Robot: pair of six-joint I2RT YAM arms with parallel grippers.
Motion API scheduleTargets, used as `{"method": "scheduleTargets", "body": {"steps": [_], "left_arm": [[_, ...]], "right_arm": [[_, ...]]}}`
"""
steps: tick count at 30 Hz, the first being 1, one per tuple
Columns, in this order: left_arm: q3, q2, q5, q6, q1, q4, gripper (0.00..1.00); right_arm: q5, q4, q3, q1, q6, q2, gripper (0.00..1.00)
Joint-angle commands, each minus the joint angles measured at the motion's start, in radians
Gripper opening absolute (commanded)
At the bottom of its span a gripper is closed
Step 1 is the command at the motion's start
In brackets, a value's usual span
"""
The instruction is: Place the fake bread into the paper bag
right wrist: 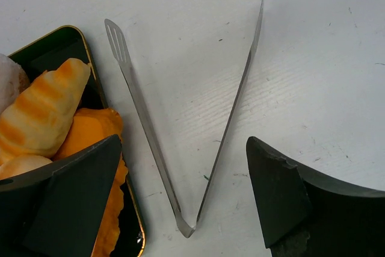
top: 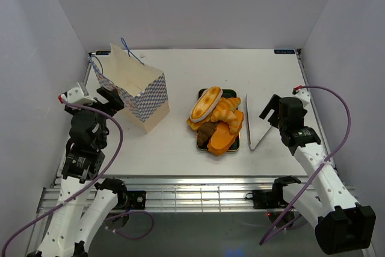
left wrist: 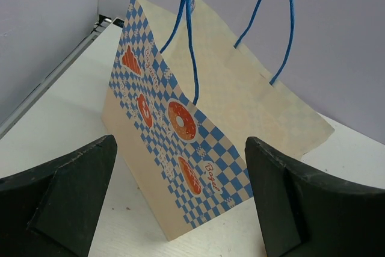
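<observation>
Several pieces of fake bread (top: pixel 218 118) lie piled on a black tray (top: pixel 237 144) at the table's middle; the oval cream-edged bun (top: pixel 206 103) lies on top. A striped croissant (right wrist: pixel 42 109) and an orange piece (right wrist: pixel 90 133) show at the left of the right wrist view. The paper bag (top: pixel 135 91) stands at the left, leaning, mouth up, blue handles raised. My left gripper (top: pixel 112 98) is open right beside the bag's checked side (left wrist: pixel 180 130), nothing between its fingers. Right of the tray, my right gripper (top: pixel 269 111) hangs open and empty over the tongs.
Silver metal tongs (top: pixel 252 126) lie spread in a V between the tray and my right gripper, hinge (right wrist: pixel 186 228) toward the arm. The tray's gold-rimmed edge (right wrist: pixel 99 85) runs next to the left tong arm. Grey walls close the table on three sides.
</observation>
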Motion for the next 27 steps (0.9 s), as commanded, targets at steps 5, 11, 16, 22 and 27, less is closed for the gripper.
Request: {"method": "scheduleTargets", "body": {"steps": [5,11,16,22,27], "left_arm": [[-0.031,-0.068,0.020,0.011,-0.005,0.031,0.98],[-0.038,-0.098,-0.001,0.017,-0.023,0.033,0.98],[-0.043,-0.114,-0.018,0.021,-0.045,0.033,0.98],[-0.046,-0.115,-0.016,0.027,-0.068,0.031,0.98],[-0.047,-0.120,-0.013,0.031,-0.074,0.031,0.98]], "right_arm": [[0.050,-0.029,-0.017,-0.004,0.020,-0.059,0.90],[-0.036,-0.082,-0.063,-0.004,0.066,-0.074,0.90],[-0.097,-0.139,-0.063,-0.004,0.081,0.037,0.90],[-0.194,-0.121,-0.063,0.001,0.047,0.096,0.90],[-0.267,-0.082,-0.083,0.025,-0.009,0.107,0.90]]}}
